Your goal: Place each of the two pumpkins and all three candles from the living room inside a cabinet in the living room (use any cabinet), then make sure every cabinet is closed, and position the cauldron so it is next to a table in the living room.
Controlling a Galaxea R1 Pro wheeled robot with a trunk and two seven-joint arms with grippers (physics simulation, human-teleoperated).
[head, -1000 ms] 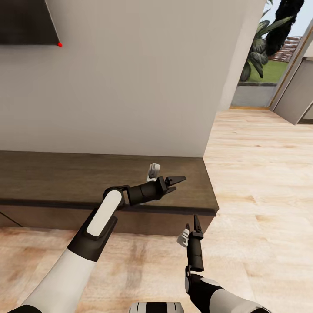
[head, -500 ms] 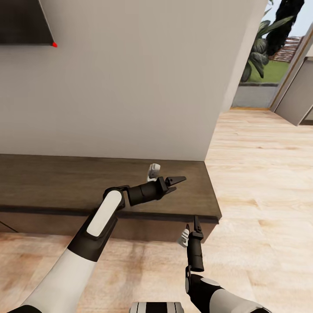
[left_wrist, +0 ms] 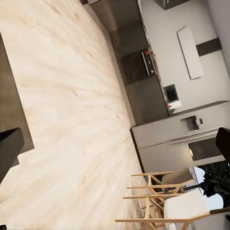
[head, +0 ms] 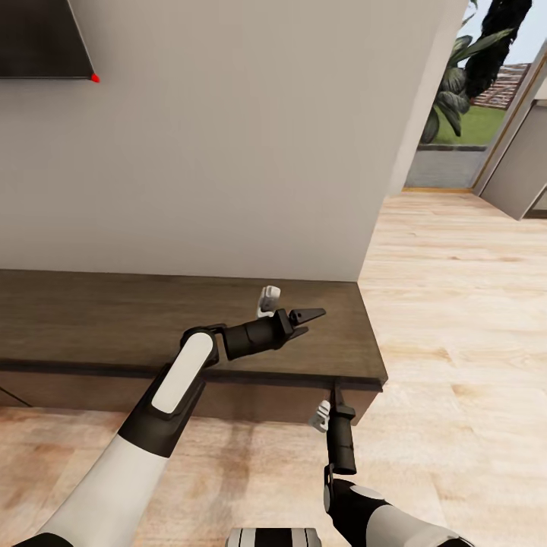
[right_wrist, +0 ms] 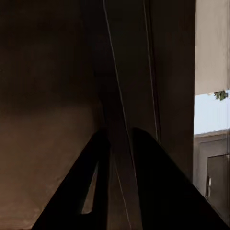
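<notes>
The cabinet is a long, low dark-brown console against the white wall, and its right end sits just right of centre in the head view. My left gripper hovers open over the cabinet top near that right end, holding nothing. My right gripper points up at the cabinet's front, just under the top's overhang near the right corner. In the right wrist view its fingers stand close together around a thin edge of the dark drawer front. The pumpkins, candles, cauldron and table are out of view.
A wall-mounted TV corner hangs at the upper left. Light wood floor spreads right of the cabinet toward a glazed opening with plants. The left wrist view looks across floor to wooden chairs and kitchen units.
My right gripper has stayed at the cabinet's front edge and its fingers have drawn together. The left arm is unchanged. The camera shifted slightly at first.
</notes>
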